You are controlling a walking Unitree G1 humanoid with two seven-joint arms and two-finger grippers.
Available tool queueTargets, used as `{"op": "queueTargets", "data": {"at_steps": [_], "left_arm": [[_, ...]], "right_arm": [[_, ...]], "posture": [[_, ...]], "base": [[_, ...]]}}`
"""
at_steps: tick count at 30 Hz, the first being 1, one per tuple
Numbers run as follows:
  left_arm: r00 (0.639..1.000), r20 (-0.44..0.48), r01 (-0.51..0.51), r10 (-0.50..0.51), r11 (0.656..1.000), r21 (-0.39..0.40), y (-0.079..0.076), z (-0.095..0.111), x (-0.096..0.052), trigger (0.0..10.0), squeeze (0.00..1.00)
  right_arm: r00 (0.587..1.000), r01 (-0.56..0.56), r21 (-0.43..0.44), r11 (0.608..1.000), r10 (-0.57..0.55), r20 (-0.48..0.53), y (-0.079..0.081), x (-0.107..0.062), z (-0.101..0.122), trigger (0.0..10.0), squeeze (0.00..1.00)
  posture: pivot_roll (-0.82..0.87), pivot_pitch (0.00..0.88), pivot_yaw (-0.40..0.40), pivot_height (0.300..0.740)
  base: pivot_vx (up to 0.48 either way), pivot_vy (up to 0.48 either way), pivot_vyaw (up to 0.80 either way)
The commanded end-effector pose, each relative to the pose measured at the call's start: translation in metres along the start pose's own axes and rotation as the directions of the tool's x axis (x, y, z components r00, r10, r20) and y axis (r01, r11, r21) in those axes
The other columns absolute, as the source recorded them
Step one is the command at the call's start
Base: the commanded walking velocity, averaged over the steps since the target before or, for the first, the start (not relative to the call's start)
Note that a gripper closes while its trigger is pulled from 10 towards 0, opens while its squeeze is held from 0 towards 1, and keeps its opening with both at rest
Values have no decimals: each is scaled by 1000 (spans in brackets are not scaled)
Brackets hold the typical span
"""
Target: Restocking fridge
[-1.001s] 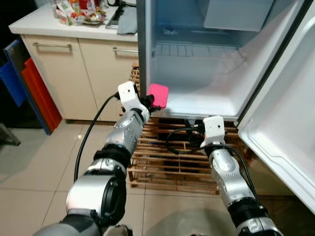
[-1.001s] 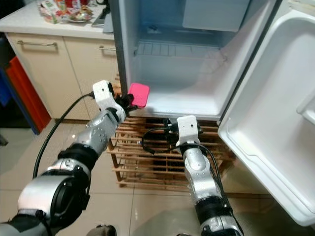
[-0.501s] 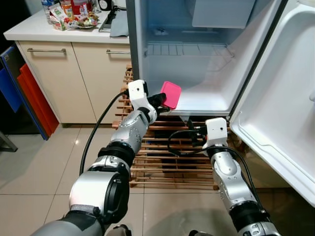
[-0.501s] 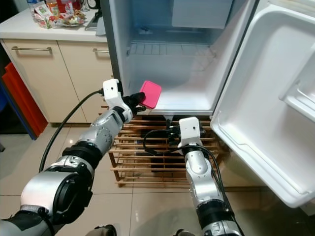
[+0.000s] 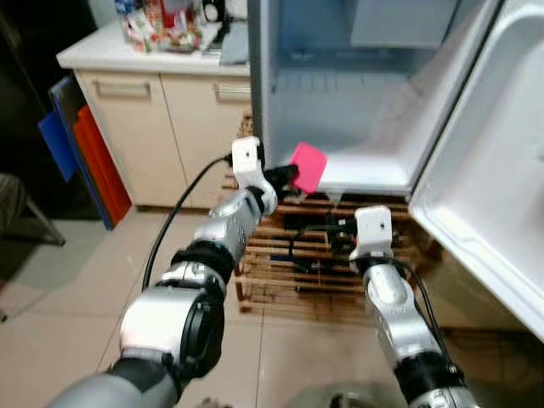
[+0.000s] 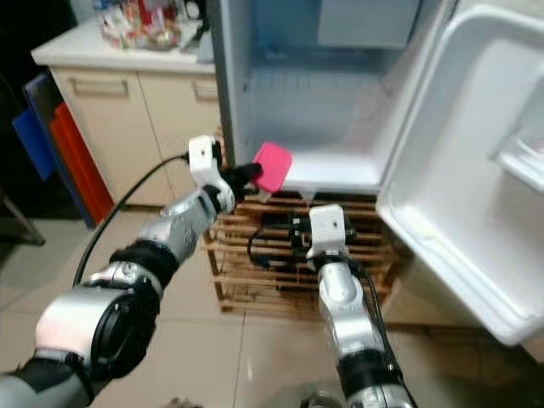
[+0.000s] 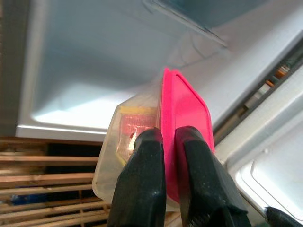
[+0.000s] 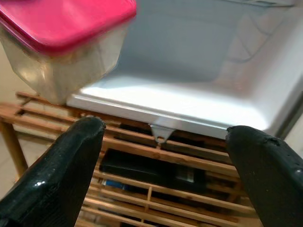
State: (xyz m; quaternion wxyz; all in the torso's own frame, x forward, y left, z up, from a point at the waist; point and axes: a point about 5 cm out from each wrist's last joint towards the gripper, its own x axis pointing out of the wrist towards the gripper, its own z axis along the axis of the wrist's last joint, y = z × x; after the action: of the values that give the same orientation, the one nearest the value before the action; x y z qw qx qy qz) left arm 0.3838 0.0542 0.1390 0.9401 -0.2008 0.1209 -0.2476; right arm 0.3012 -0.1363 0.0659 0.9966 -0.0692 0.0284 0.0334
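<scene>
My left gripper [image 5: 287, 174] is shut on a clear food container with a pink lid [image 5: 308, 167], tilted on edge, held just in front of the open fridge's bottom shelf [image 5: 374, 174]. In the left wrist view the black fingers [image 7: 142, 184] pinch the pink lid [image 7: 182, 113] and the clear tub [image 7: 125, 142]. My right gripper [image 8: 165, 156] is open with nothing between its fingers [image 8: 61, 161], low before the fridge's front lip [image 8: 156, 116]. Its wrist [image 5: 372, 229] sits below the shelf. The container [image 8: 61, 38] hangs up to one side in the right wrist view.
The fridge stands on a wooden slatted rack [image 5: 297, 272]. Its door [image 5: 493, 187] swings open on the right. On the left are beige cabinets [image 5: 149, 140] with a cluttered counter [image 5: 170, 25]. Red and blue panels [image 5: 85, 153] lean further left. Tiled floor [image 5: 76, 323] lies below.
The camera has shifted and blurred, so the whole scene slid right. The pink-lidded container stays in my left gripper at the fridge's front edge. The right gripper is still low and open.
</scene>
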Motion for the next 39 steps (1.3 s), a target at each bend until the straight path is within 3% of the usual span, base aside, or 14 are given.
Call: {"op": "queueTargets", "data": {"at_steps": [1,10,13,15,17,26,30,38,39], "left_arm": [[1000,-10,-6,7,999,33,4,2,-1,10000,0],[1000,-15,-7,8,999,47,13,-3,-7,10000,0],[999,9,-49,48,988,144,30,-1,-17,10000,0],[998,29,-69,64,965,252,36,-1,-23,10000,0],[997,49,-72,61,957,281,38,1,-26,10000,0],[990,143,-47,-9,921,387,26,18,-24,10000,0],[980,189,-16,-66,916,401,19,29,-25,10000,0],[973,203,7,-106,899,439,12,31,-24,10000,0],[970,215,7,-115,896,445,9,35,-23,10000,0]], "right_arm": [[999,-15,-7,1000,15,47,4,2,9,10000,27],[1000,0,-4,1000,0,-3,5,5,6,10000,63],[999,28,-11,1000,-28,-42,1,3,3,10000,90],[999,41,1,999,-41,-33,-3,2,3,10000,110],[999,45,3,999,-45,-23,-5,1,3,10000,145],[998,17,-29,999,-15,54,0,7,17,10000,133],[998,32,-7,999,-32,60,-1,9,19,10000,141],[997,42,-6,999,-42,63,-3,11,20,10000,137],[996,29,-34,999,-27,82,-1,12,22,10000,122]], "posture": [[-108,0,42,675],[-109,0,45,665],[-115,0,46,650],[-110,0,33,640],[-106,0,27,630],[-95,0,19,611],[-94,0,19,611],[-90,0,18,611],[-88,0,17,611]], "base": [[0,0,0],[0,0,0],[0,0,0],[0,0,0],[0,0,0],[0,0,0],[243,149,-772],[368,306,-740],[390,277,0]]}}
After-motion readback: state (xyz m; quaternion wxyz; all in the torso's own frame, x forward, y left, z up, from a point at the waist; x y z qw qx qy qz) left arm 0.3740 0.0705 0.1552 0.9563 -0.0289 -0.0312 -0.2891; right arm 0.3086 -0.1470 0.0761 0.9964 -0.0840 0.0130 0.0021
